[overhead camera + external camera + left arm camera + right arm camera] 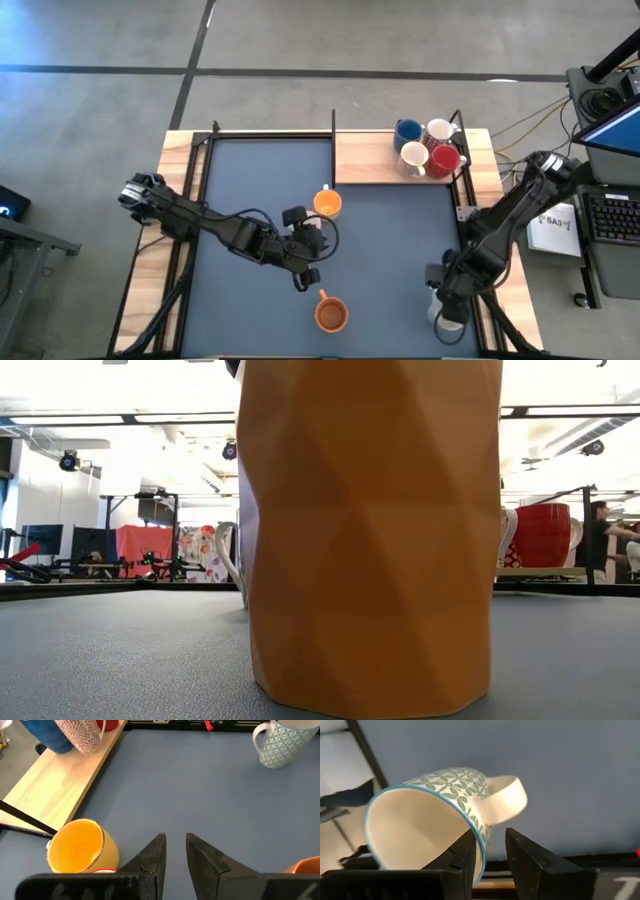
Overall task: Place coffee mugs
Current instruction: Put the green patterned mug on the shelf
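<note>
My right claw (487, 851) is open around the patterned white mug's (437, 815) rim, apparently upright; my left claw (175, 851) hovers narrowly parted, empty, beside the yellow-orange mug (82, 846).

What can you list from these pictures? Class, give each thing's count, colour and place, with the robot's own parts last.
mugs on wooden board: four; blue, red, two white patterned; table's far right corner.
yellow-orange mug: one; mat centre, near board.
orange-brown mug: one; near edge.
white mug with green pattern: one; upright, at right gripper.
blue-grey mat: one; covers table.
left gripper: between the orange mugs, slightly open.
right gripper: near right corner.
</note>
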Available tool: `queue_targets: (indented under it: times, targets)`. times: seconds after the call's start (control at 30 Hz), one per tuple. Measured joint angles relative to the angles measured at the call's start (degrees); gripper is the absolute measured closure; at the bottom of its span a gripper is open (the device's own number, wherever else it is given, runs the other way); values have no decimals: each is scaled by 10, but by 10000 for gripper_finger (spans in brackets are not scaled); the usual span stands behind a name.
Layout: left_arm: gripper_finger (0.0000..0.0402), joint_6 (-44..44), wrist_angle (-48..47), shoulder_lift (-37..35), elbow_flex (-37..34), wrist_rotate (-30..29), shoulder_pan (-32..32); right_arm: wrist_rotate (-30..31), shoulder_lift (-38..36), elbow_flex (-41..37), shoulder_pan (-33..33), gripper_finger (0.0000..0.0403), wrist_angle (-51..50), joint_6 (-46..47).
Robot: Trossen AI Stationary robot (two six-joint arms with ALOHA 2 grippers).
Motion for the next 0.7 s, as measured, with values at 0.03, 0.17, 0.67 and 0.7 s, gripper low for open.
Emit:
queue_targets:
  times: [0.03,0.17,0.67,0.7]
  targets:
    - [344,1,0,0,0,0,0,3,7,0,0,310,0,-6]
    - [344,4,0,0,0,0,0,4,36,0,-1,324,0,-29]
    - [344,51,-2,0,0,0,1,56,46,58,-64,388,-76,-156]
    - [344,52,-4,0,0,0,2,69,46,69,-81,388,-94,-175]
